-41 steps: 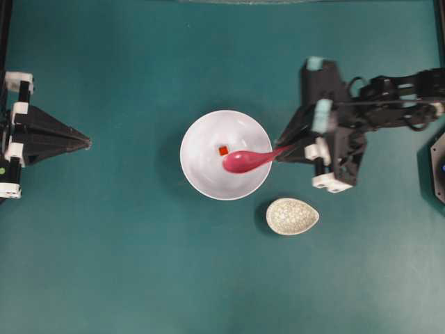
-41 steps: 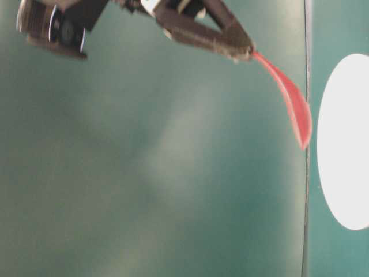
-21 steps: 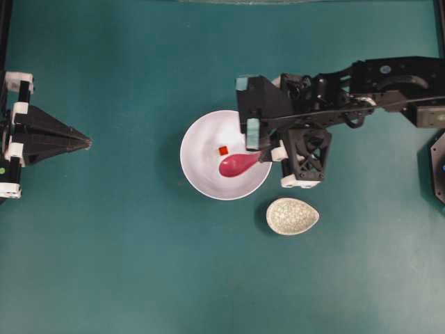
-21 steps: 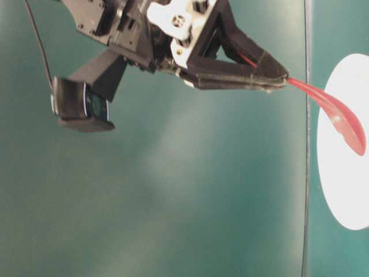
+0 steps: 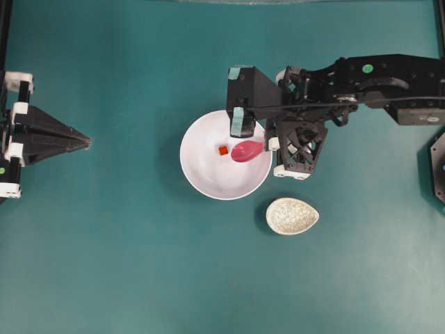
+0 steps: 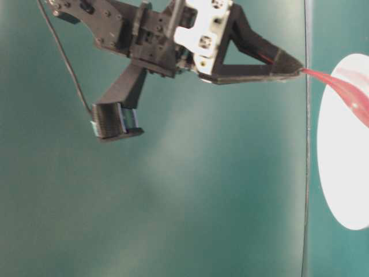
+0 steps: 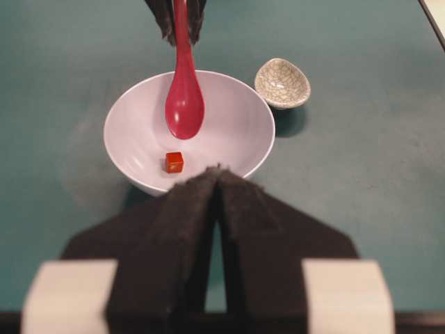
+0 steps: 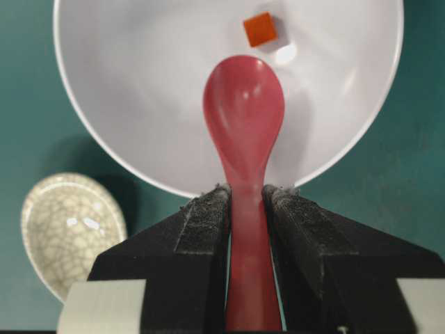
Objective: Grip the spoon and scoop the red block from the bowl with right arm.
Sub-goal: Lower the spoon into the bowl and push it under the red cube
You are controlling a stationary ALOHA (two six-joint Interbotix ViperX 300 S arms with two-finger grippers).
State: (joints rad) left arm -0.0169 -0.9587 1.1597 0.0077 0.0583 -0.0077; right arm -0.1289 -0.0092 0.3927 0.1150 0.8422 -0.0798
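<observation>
Right gripper [image 8: 246, 198]: both pads clamped on the handle of the spoon [image 8: 244, 118], one pad each side, handle running straight out between them. Scoop points away from the gripper and hangs over the inside of the bowl [image 8: 111, 132]; whether it touches the bowl wall cannot be told.

Just past the scoop's tip, slightly to one side, the red block [image 8: 261, 29] sits on the bowl floor, apart from the spoon.

Beside the gripper, outside the bowl rim: small speckled dish [image 8: 66, 229] on the green table [image 8: 28, 83], near the bowl but not touching.

Farther off, at the table's left edge in the overhead view: left gripper [image 5: 87, 142], fingers drawn together to a point, holding nothing, well apart from the bowl.
</observation>
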